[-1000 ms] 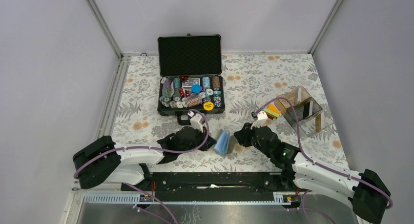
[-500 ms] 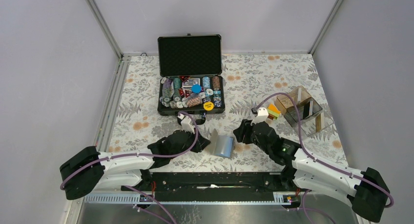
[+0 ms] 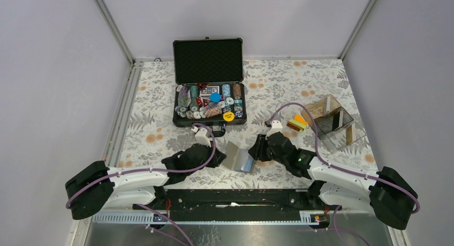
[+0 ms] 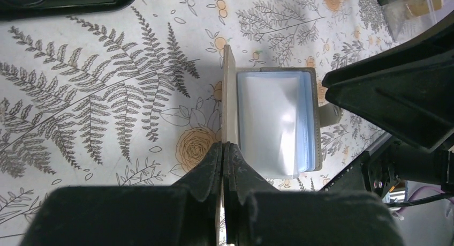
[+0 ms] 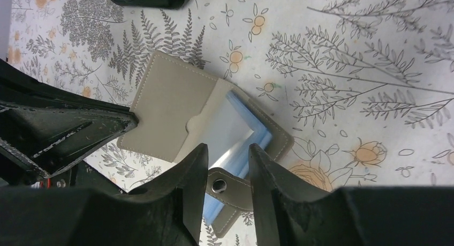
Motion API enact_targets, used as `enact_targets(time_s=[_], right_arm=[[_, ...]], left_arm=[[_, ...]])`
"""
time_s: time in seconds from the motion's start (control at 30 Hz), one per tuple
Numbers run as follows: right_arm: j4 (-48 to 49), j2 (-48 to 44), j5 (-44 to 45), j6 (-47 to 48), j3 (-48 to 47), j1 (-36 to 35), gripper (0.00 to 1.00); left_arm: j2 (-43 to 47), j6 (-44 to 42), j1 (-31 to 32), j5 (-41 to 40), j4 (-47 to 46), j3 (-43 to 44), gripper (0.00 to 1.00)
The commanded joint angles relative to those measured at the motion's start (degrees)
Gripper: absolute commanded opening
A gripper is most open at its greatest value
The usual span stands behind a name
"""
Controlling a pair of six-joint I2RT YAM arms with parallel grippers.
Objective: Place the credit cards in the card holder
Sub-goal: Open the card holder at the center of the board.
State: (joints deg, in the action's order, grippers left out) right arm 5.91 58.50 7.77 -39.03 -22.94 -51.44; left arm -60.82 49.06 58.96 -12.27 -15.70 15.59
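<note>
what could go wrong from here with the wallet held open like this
The left gripper pinches only the thin edge of the card holder cover, which could slip free and fold shut. The right gripper hangs open over the snap tab and may nudge the holder. The credit cards lie apart, so the pinch must last through a fetch.

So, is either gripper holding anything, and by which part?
Left gripper pinches the card holder by its raised cover edge. Right gripper straddles the snap tab; grip unclear.

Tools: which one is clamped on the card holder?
The left tool, shut on the edge of the card holder; the right tool has its jaws apart over the snap tab.
</note>
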Motion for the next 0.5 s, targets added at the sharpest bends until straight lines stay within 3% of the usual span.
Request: enact_targets(time_s=[0.0,0.47], right_arm=[[5.18,2.23,-3.29,-4.35,1.20,-0.26,0.42],[5.59,8.22,-1.69,-10.69,3.20,-0.33,0.40]], left_arm=[[0.62,1.25,0.29,-2.61,1.13,-0.73,0.00],[0.98,1.35,0.28,-2.48,1.58,-0.78,0.00]])
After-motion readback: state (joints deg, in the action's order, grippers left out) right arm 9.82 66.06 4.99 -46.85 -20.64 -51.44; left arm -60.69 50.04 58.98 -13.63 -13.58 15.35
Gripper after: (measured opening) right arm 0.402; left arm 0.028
